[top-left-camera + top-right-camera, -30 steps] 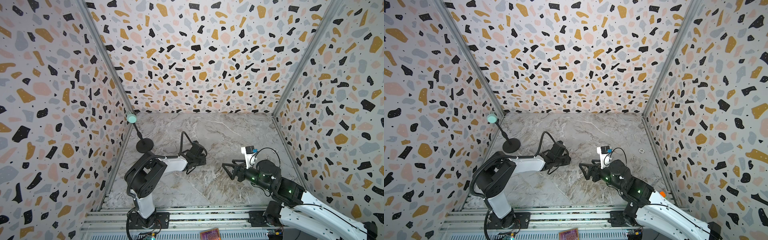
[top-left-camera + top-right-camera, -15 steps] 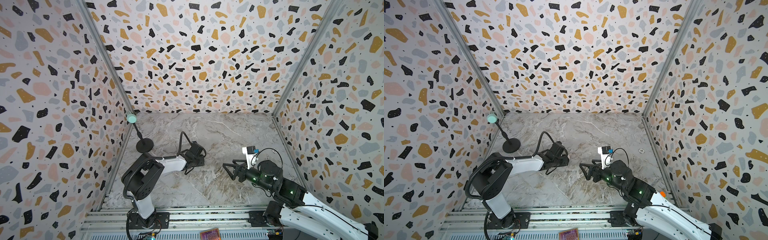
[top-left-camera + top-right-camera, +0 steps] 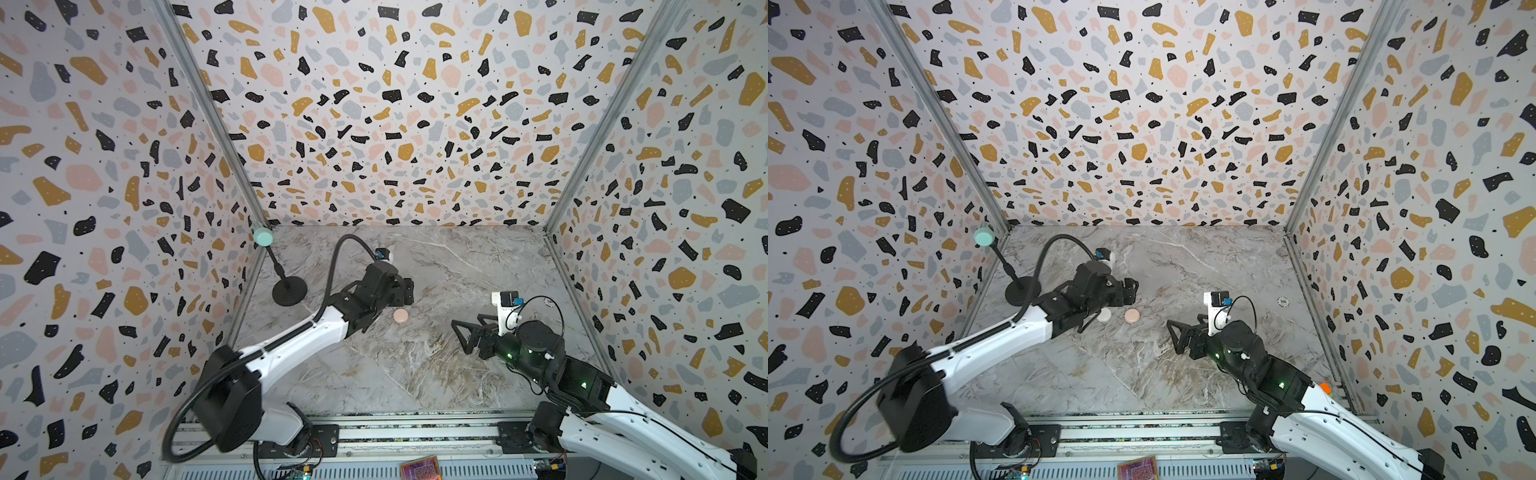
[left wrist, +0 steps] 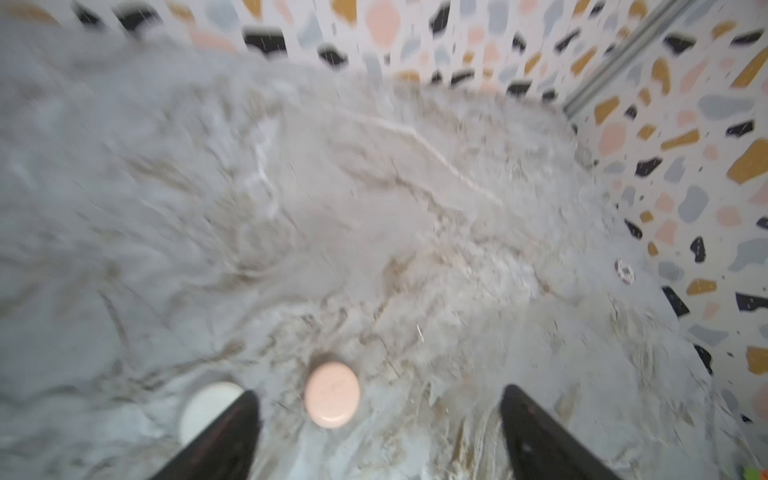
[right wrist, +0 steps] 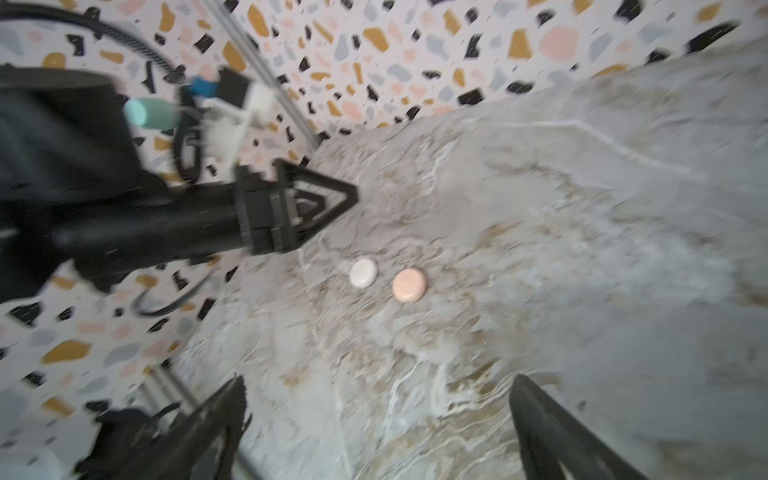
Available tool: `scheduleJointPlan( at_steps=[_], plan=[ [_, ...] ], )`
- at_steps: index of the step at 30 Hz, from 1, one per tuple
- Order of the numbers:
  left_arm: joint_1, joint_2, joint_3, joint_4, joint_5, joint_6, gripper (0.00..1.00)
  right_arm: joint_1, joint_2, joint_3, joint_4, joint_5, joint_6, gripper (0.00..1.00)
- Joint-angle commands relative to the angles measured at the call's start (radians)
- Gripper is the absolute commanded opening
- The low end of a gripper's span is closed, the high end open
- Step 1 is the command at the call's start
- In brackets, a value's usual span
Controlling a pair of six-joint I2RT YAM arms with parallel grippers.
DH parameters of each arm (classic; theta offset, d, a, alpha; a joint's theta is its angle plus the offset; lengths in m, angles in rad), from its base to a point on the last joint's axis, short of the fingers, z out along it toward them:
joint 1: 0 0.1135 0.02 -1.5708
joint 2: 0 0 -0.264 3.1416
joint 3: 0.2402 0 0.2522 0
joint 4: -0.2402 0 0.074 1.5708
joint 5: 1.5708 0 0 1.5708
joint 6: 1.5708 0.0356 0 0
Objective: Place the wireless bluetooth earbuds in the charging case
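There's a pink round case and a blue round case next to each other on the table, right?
Not quite. Next to the pink round case on the table lies a white round case, not a blue one. The right wrist view shows both side by side.

Nothing legible; marking on the round token (image 3: 1283, 301) is too small.

Smooth plastic on a marbled table.
The pale pink round charging case (image 5: 409, 284) and the white round case (image 5: 363, 272) have smooth plastic shells with a soft sheen. The grey veined marble-look table (image 3: 415, 365) under them looks flat and matt. The speckled terrazzo-print walls (image 3: 374, 124) look like matt printed panel, edged by dull metal corner rails (image 3: 208, 108). The left arm's white casing (image 3: 291, 345) is glossy plastic; its ribbed black hose (image 3: 332, 257) is dull.
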Motion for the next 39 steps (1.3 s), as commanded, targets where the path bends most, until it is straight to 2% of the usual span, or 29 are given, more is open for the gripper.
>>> scheduleJointPlan(
  at_steps=[1, 3, 4, 7, 9, 11, 13, 16, 17, 19, 21, 22, 23, 26, 27, 28, 29, 30, 39],
  plan=[
    [-0.001, -0.177, -0.173, 0.076, -0.299, 0.101, 1.00, -0.065, -0.016, -0.122, 0.126, 0.329, -0.181, 0.99],
    [0.000, -0.303, -0.304, 0.185, -0.418, 0.167, 1.00, -0.169, -0.040, -0.238, 0.330, 0.395, -0.342, 0.99],
    [0.001, -0.367, -0.373, 0.246, -0.482, 0.205, 1.00, -0.250, -0.044, -0.293, 0.443, 0.391, -0.386, 0.99],
    [0.029, -0.525, -0.573, 0.451, -0.595, 0.331, 1.00, -0.510, 0.002, -0.393, 0.642, 0.230, -0.376, 0.99],
    [0.057, -0.571, -0.670, 0.571, -0.646, 0.425, 1.00, -0.611, 0.097, -0.455, 0.808, 0.181, -0.382, 0.99],
    [0.121, -0.556, -0.724, 0.640, -0.669, 0.449, 1.00, -0.668, 0.232, -0.492, 0.977, 0.165, -0.473, 0.99],
    [0.198, -0.505, -0.747, 0.696, -0.630, 0.459, 1.00, -0.705, 0.366, -0.486, 1.063, 0.178, -0.493, 0.99],
    [0.316, -0.376, -0.767, 0.851, -0.555, 0.457, 1.00, -0.715, 0.575, -0.519, 1.357, 0.179, -0.553, 0.99],
    [0.343, -0.323, -0.765, 0.902, -0.530, 0.491, 1.00, -0.712, 0.607, -0.510, 1.391, 0.181, -0.569, 0.99],
    [0.362, -0.229, -0.779, 1.038, -0.527, 0.537, 1.00, -0.718, 0.689, -0.507, 1.482, 0.107, -0.613, 0.99],
    [0.384, -0.142, -0.789, 1.137, -0.459, 0.601, 1.00, -0.762, 0.808, -0.531, 1.666, -0.009, -0.619, 0.99],
    [0.404, -0.086, -0.790, 1.172, -0.465, 0.592, 1.00, -0.777, 0.846, -0.537, 1.693, -0.073, -0.623, 0.99],
    [0.430, -0.044, -0.796, 1.215, -0.458, 0.554, 1.00, -0.781, 0.873, -0.529, 1.719, -0.057, -0.616, 0.99],
    [0.503, 0.072, -0.784, 1.295, -0.332, 0.534, 1.00, -0.856, 0.846, -0.452, 1.507, -0.168, -0.563, 0.99],
    [0.546, 0.077, -0.774, 1.260, -0.261, 0.501, 1.00, -0.858, 0.851, -0.440, 1.492, -0.179, -0.569, 0.99],
    [0.586, 0.086, -0.810, 1.322, -0.179, 0.492, 1.00, -0.847, 0.859, -0.426, 1.474, -0.175, -0.580, 0.99],
    [0.586, 0.106, -0.817, 1.367, -0.189, 0.496, 1.00, -0.834, 0.858, -0.421, 1.463, -0.153, -0.585, 0.99],
    [0.586, 0.103, -0.802, 1.326, -0.188, 0.499, 1.00, -0.833, 0.855, -0.423, 1.464, -0.153, -0.585, 0.99],
    [0.586, 0.085, -0.821, 1.347, -0.185, 0.496, 1.00, -0.804, 0.862, -0.412, 1.453, -0.118, -0.606, 0.99]
  ],
)
